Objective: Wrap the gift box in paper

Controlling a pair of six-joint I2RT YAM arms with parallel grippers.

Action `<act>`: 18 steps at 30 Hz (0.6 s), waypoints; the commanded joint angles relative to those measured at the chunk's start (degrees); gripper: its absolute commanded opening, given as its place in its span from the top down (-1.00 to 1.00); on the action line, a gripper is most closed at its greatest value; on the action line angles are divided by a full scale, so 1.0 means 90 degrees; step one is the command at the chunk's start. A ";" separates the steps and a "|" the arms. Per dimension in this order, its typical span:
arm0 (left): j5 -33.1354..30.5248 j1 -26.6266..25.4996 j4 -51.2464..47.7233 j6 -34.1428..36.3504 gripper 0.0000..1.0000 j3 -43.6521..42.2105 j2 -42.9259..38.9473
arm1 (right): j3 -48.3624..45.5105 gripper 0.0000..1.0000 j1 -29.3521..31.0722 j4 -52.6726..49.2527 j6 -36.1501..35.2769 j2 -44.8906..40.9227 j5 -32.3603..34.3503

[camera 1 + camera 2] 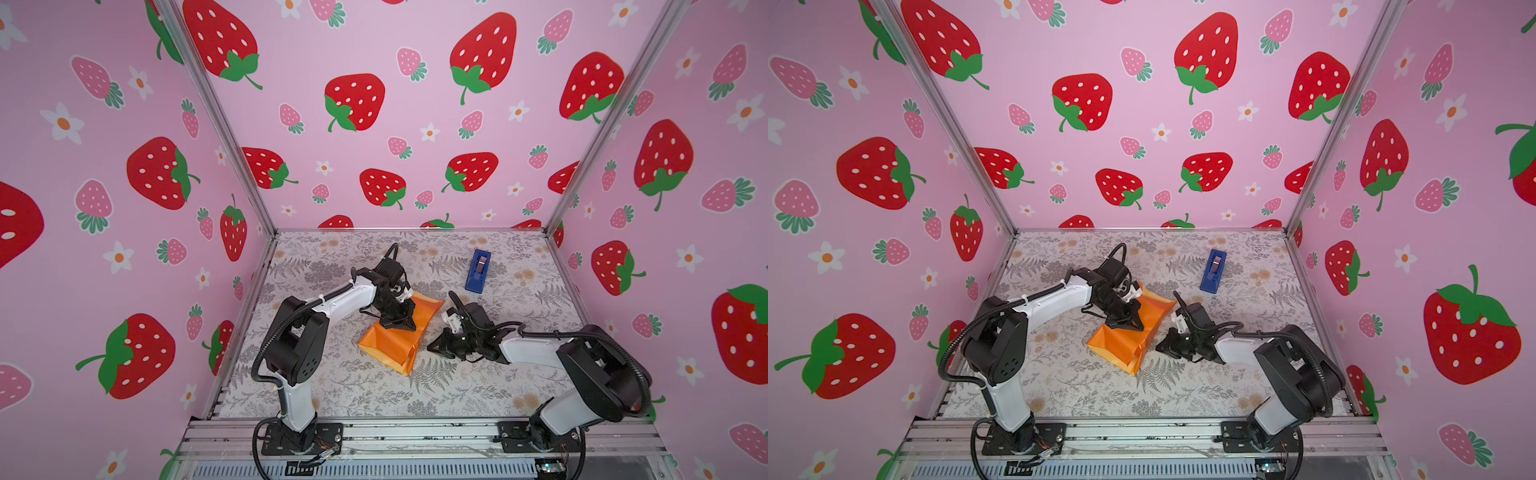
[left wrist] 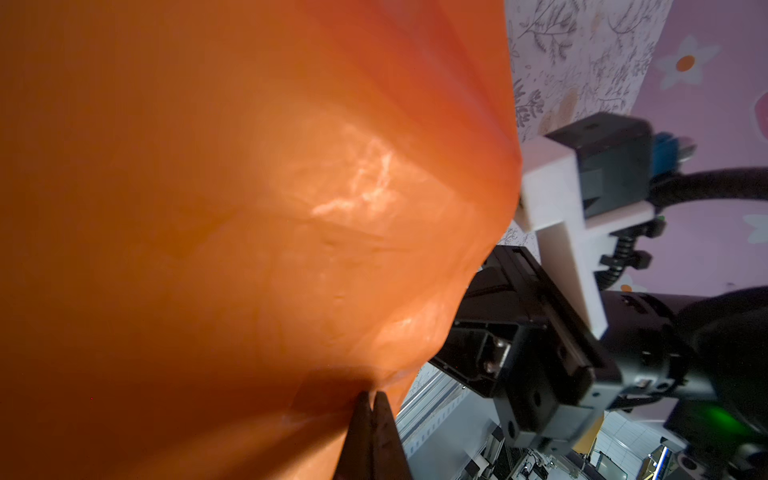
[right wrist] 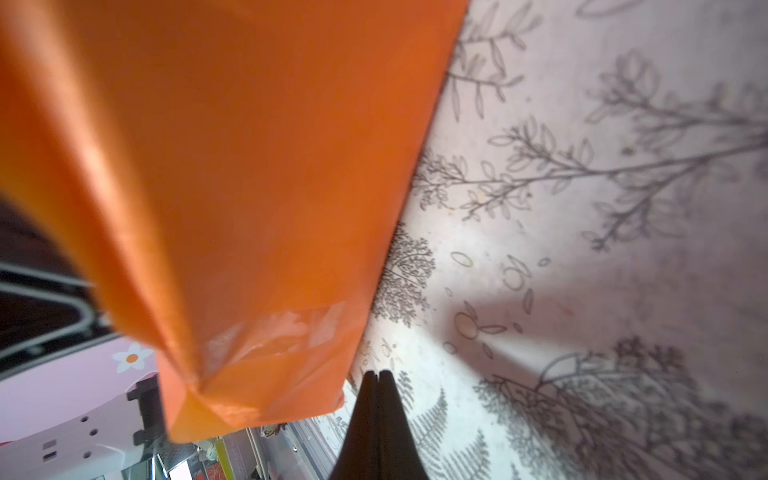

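- While the paper (image 1: 390,345) lies bundled, long axis toward the tape dispenser (image 1: 478,270), the box is hidden (presumably inside it).
- the left claw (image 1: 409,326) is shut, tips pressed on the paper's top.
- the right claw (image 1: 431,347) is shut and empty, just beside the paper's long side, toward its near end.

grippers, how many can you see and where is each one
2. The left gripper is shut, with its tips against the orange paper mid-table. The right gripper is shut just right of the paper, low over the table. No others seem hidden.
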 commanded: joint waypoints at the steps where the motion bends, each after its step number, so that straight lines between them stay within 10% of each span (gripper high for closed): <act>1: -0.0380 0.0012 -0.0587 0.0086 1.00 -0.0151 -0.0058 | -0.0025 1.00 0.0077 0.0429 0.0387 -0.0117 -0.0033; 12: -0.0358 0.0005 -0.0558 0.0071 1.00 -0.0089 -0.0106 | 0.0187 1.00 0.0128 0.1504 0.0723 0.0971 -0.0224; 18: -0.0417 -0.0002 -0.0615 0.0084 0.99 0.0239 -0.0303 | 0.0137 1.00 0.0092 0.0216 0.0282 0.0450 0.0336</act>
